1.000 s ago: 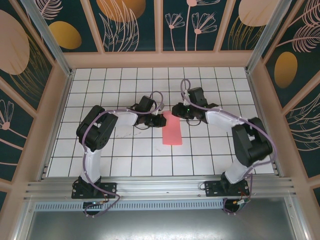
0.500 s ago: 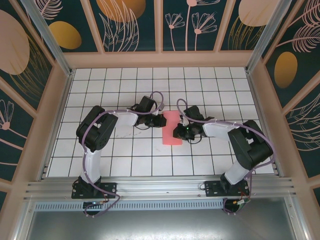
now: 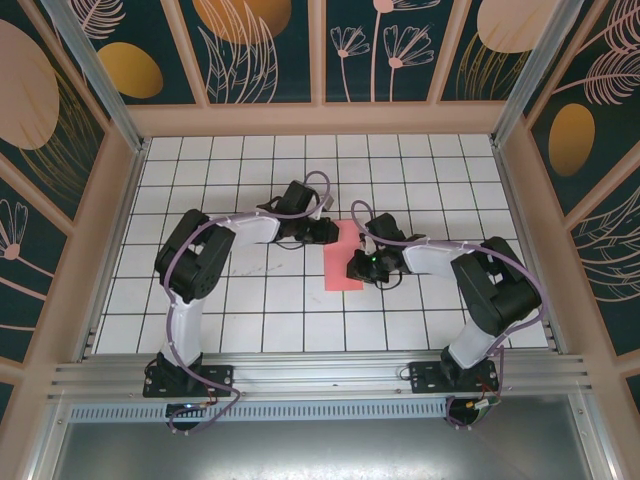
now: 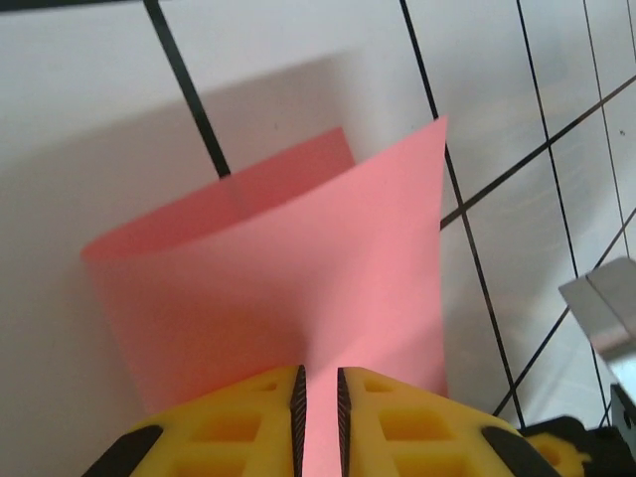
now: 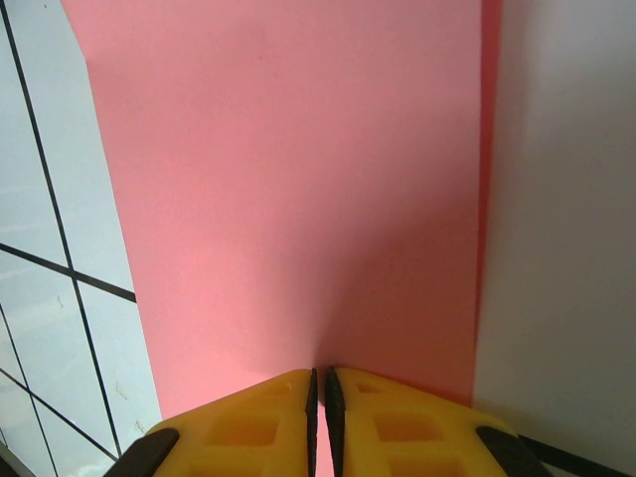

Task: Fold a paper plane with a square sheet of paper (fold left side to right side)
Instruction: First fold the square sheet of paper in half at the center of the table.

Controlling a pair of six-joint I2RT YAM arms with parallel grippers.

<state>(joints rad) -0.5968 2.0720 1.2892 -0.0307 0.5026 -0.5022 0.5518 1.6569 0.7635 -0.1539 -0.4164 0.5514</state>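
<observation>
White tiled table [image 3: 270,310], folded pink paper [image 3: 342,268]

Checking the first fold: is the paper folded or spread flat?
Folded over, not creased flat: the paper is a narrow strip from above, and in the left wrist view its top layer arches over the lower.

My work surface is a white table [image 3: 250,300] ruled with a black grid. Dark teal wall panels [image 3: 260,50] with orange and cream plant motifs enclose three sides. An aluminium rail [image 3: 320,375] spans the near edge.
</observation>
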